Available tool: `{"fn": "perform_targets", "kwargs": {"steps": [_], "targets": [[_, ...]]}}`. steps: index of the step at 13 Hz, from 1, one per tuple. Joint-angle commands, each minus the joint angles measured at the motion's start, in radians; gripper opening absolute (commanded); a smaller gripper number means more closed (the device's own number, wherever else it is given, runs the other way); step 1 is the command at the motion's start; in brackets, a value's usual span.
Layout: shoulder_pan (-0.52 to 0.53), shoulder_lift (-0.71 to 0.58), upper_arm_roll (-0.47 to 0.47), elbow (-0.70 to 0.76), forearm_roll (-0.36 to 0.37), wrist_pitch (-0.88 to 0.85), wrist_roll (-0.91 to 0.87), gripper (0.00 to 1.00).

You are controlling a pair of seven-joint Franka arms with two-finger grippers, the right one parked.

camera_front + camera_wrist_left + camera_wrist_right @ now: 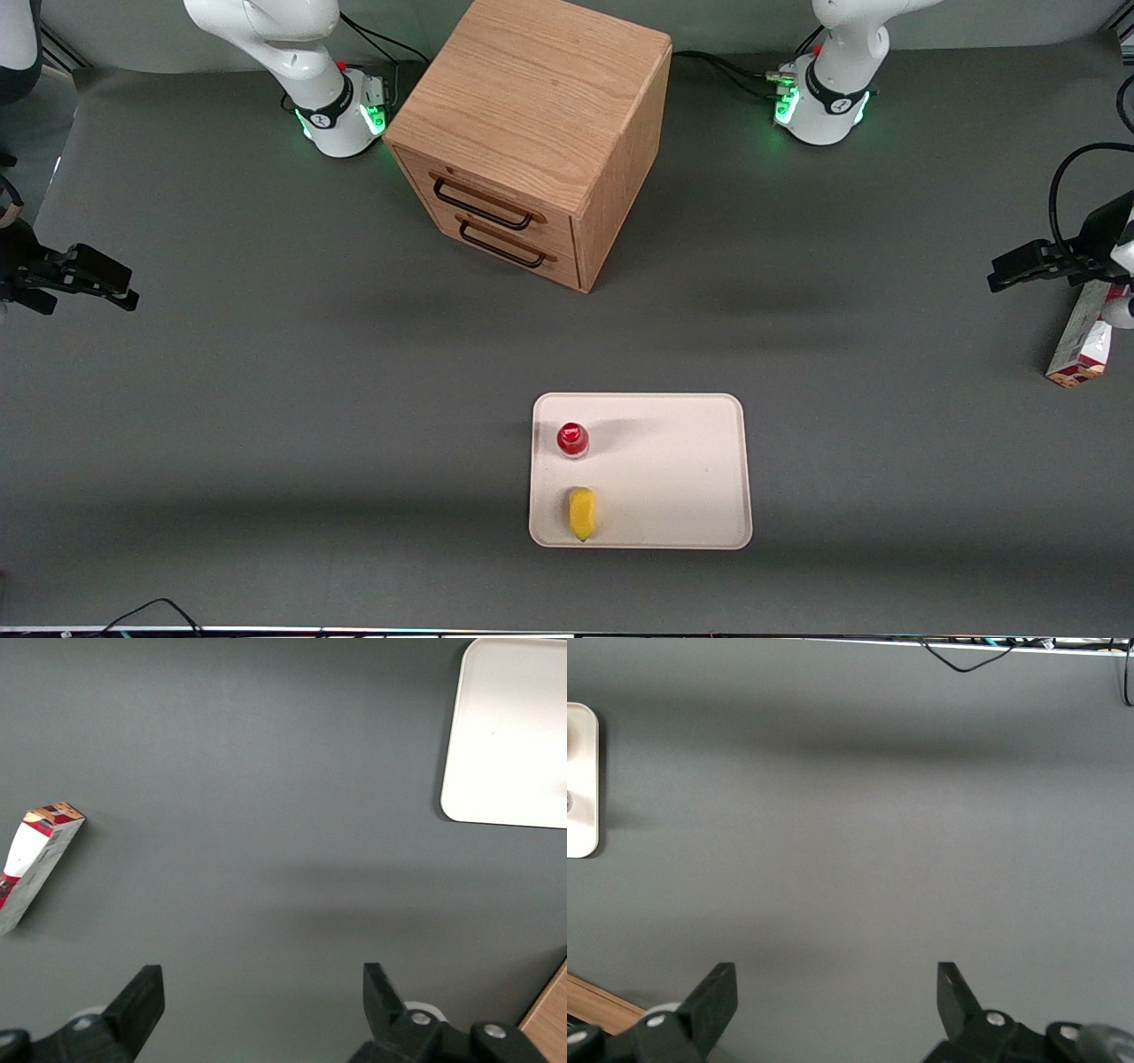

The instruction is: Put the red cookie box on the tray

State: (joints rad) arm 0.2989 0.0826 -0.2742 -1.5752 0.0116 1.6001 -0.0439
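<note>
Wooden drawer cabinet (532, 133) farther from the front camera than the cream tray (673, 470); on that tray, a red-capped bottle (572, 439) and a yellow piece (581, 513); red cookie box (1081, 341) standing well apart from the tray, toward the working arm's end; gripper (262, 1010) hanging released above bare mat near the box; likely still the approach step; next calls for lowering over the box and clamping it
</note>
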Motion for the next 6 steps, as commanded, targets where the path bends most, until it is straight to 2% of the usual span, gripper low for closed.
{"fn": "perform_targets", "kwargs": {"steps": [1,4,6], "targets": [[0.003,0.009,-0.007,0.021,0.018,-0.026,0.024,1.00],[0.006,0.032,0.012,0.026,0.025,0.001,0.082,1.00],[0.011,0.077,0.073,0.029,0.027,0.053,0.186,1.00]]}}
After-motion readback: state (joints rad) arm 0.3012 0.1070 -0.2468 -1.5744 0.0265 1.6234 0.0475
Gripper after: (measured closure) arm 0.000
